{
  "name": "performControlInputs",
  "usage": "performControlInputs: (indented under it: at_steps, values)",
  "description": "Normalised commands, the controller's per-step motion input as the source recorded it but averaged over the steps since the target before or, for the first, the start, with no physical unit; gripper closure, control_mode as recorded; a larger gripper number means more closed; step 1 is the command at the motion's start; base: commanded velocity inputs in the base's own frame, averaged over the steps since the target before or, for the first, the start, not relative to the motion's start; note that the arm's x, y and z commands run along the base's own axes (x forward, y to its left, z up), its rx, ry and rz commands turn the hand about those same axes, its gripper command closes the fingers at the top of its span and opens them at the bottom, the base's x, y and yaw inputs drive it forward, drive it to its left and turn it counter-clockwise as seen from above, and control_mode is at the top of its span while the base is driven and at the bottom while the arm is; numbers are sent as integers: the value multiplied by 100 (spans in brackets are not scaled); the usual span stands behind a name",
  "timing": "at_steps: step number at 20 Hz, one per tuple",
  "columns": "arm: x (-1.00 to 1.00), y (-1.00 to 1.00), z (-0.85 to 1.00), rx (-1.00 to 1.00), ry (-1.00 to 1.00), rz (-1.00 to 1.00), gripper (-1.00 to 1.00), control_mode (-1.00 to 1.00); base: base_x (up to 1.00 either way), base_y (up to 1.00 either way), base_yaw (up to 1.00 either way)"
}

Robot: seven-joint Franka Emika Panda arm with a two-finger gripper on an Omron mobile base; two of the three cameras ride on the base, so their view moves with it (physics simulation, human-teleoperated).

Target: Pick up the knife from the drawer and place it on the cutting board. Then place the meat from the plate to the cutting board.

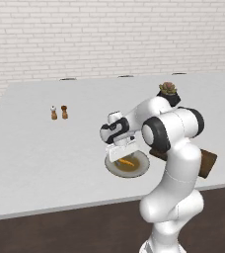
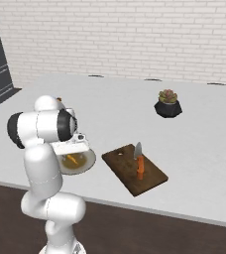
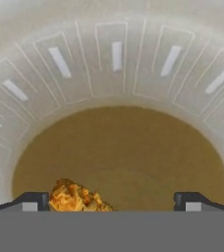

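The plate (image 1: pixel 141 167) (image 2: pixel 88 159) (image 3: pixel 116 74) lies near the counter's front edge, pale rim around a brown centre. The small orange-yellow meat (image 1: pixel 127 161) (image 2: pixel 72 159) (image 3: pixel 77 197) rests in it. My gripper (image 3: pixel 112 202) hangs just above the plate, open, with the meat between its fingertips (image 3: pixel 33 201), close to the left one and not gripped. To the plate's right lies the dark brown cutting board (image 2: pixel 120 165) (image 1: pixel 209 162), partly hidden by my arm in the left base view. The knife (image 2: pixel 139 161) lies on it, grey blade pointing away, orange-red handle toward the front.
A black plant pot (image 1: pixel 169 93) (image 2: pixel 168 106) stands behind the board. Two small shakers (image 1: pixel 58 112) stand far left on the counter. The counter's front edge (image 1: pixel 85 205) runs just before the plate. White brick wall behind.
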Motion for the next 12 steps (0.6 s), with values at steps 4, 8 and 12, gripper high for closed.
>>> performControlInputs:
  at_steps: [4,8,12]
  values:
    - [-3,0,-28,1,-1,2,100,-100,0,0,0]
    - [-3,-8,-19,5,0,3,100,-100,0,0,0]
    - [-11,-30,-14,9,-5,4,100,-100,0,0,0]
